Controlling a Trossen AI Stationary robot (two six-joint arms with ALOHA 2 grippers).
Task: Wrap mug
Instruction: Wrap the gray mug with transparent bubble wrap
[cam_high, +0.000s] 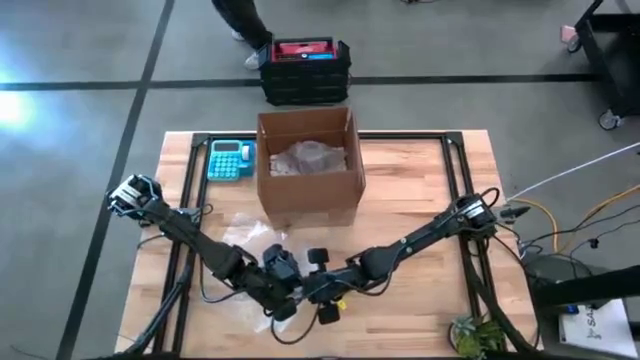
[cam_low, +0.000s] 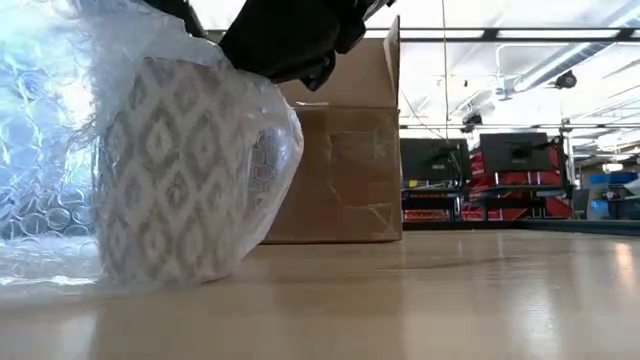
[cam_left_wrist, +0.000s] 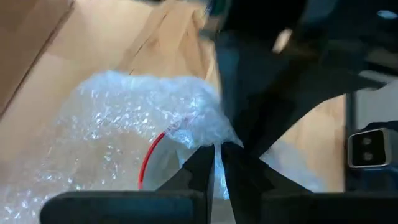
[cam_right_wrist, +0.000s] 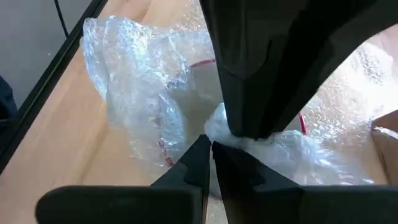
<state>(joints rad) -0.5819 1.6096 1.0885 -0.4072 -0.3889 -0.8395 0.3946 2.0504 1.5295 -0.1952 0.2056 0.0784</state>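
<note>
Low view: one mug (cam_low: 165, 170) is sitting in one bubble wrap sheet (cam_low: 45, 150); my left gripper (cam_left_wrist: 214, 163) and right gripper (cam_right_wrist: 208, 155) are apparently pinching wrap, fingers together.

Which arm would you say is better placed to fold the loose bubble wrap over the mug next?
Left, probably. The loose bubble wrap spreads toward its side of the mug, and the left gripper already pinches it. The right gripper pinches wrap too.
</note>
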